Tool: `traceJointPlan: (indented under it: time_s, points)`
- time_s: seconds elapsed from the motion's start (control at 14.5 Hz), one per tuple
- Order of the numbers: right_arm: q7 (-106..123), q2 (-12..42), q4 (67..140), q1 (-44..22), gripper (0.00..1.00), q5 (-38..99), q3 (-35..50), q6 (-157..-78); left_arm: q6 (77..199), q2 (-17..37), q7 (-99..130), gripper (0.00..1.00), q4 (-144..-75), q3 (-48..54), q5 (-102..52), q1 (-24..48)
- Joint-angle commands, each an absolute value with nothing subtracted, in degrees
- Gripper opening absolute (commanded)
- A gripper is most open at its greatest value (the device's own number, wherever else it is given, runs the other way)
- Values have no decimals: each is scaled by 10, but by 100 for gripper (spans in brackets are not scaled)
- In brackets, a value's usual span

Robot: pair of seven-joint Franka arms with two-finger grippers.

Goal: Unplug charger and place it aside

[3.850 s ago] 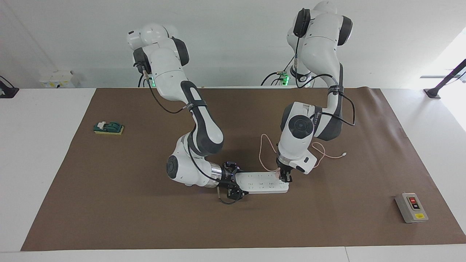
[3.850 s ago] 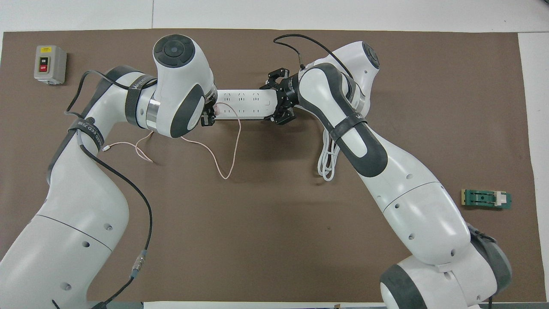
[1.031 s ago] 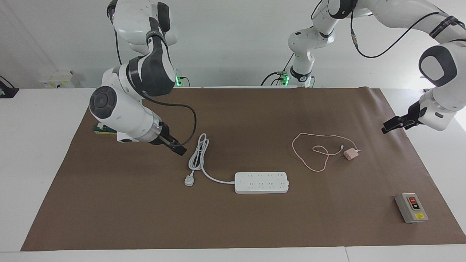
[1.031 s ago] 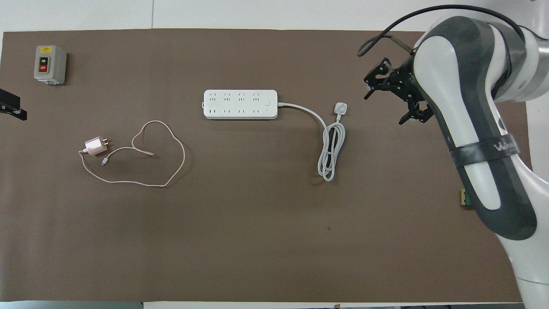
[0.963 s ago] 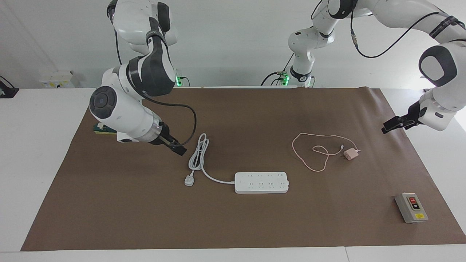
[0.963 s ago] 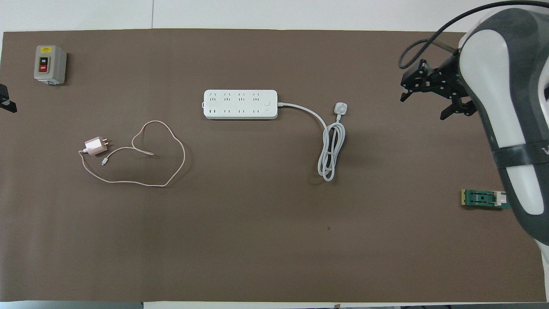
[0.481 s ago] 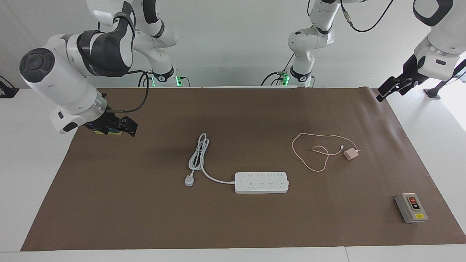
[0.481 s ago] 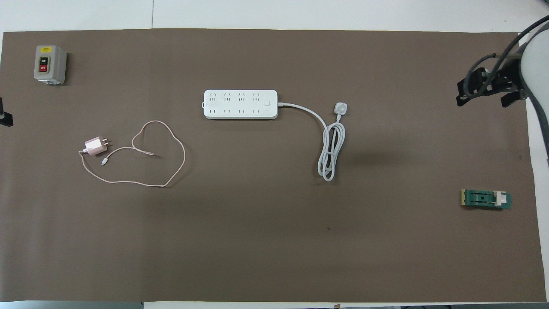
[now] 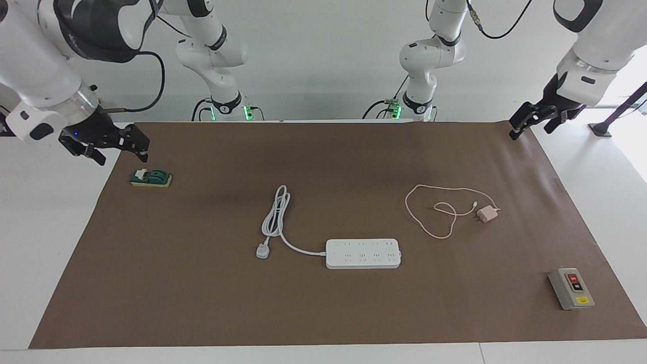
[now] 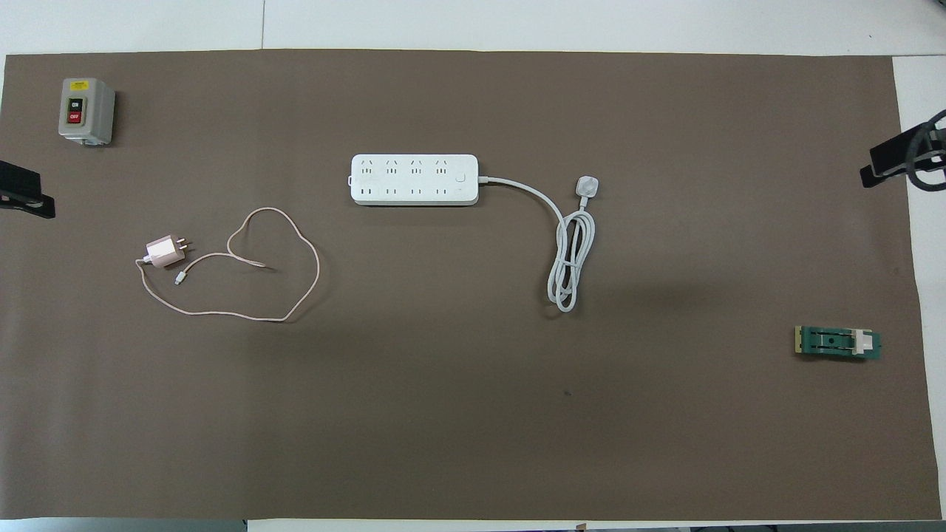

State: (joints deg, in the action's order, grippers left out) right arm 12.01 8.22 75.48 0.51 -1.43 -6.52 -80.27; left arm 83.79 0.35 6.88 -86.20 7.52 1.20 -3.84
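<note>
Brown paper (image 9: 323, 313) covers a wide white table, with two white robot arms rising at one long edge. Near the middle lies a long white power strip (image 9: 363, 253), every socket bare, its thick white cord (image 9: 275, 217) folded beside it toward the right arm's end. The small pink charger (image 9: 487, 214) lies on its side on the paper, prongs out, well apart from the strip, toward the left arm's end and nearer to the robots; its thin pink cable (image 9: 434, 212) loops loosely beside it. A grey switch box (image 9: 571, 288) sits farther from the robots at that same end, and a small green block (image 9: 150, 178) rests at the right arm's end. The left claw (image 9: 525, 121) hangs over the paper's edge at its own end, fingers spread and holding nothing. The right claw (image 9: 108, 146) hangs over the paper's edge near the green block, holding nothing; its fingers are spread. Judging by this, the charger is unplugged and set aside, so the task looks finished, with both arms pulled clear.
</note>
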Motion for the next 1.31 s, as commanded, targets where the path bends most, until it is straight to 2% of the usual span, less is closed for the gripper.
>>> traceJointPlan:
  time_s: [0.0, 0.34, 0.55, 1.24]
  points:
    - [127, -10, 869, 20, 100, -37, -33, -822, 848, -54, 68, 100, -918, 35, 10, 4]
    - [124, -31, 924, 23, 100, -36, -34, -859, 846, -47, 76, 100, -911, 31, 22, 22]
    - [105, -28, 924, 25, 100, -36, -33, -866, 818, -33, 71, 100, -885, 31, 22, 25]
    - [106, -29, 918, 25, 100, -35, -33, -864, 829, -50, 40, 100, -888, 31, 9, 33]
